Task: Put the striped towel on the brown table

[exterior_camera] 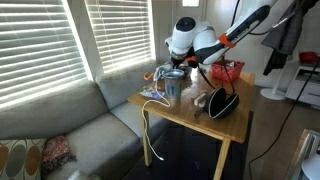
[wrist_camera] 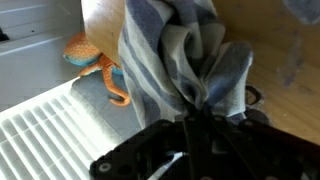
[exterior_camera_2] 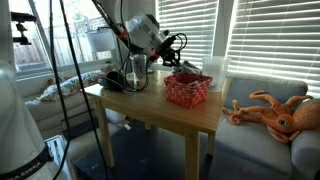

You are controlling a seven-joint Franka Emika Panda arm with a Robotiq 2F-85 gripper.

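Observation:
In the wrist view my gripper (wrist_camera: 195, 125) is shut on the striped towel (wrist_camera: 180, 55), a grey-white cloth with darker stripes. It bunches at the jaws and hangs away from them. The light-brown table (wrist_camera: 285, 85) lies behind the cloth. In both exterior views the gripper (exterior_camera: 176, 68) (exterior_camera_2: 172, 45) hovers above the brown table (exterior_camera: 200, 125) (exterior_camera_2: 150, 108), near the metal cup (exterior_camera: 172, 88) (exterior_camera_2: 138, 70). The towel can be made out in those views.
A red basket (exterior_camera: 226, 72) (exterior_camera_2: 188, 88) and a black object (exterior_camera: 222, 102) (exterior_camera_2: 115, 82) stand on the table. An orange octopus toy (exterior_camera_2: 280, 112) (wrist_camera: 92, 62) lies on the grey sofa (exterior_camera: 70, 125). Window blinds are behind. A white cable (exterior_camera: 148, 130) hangs off the table edge.

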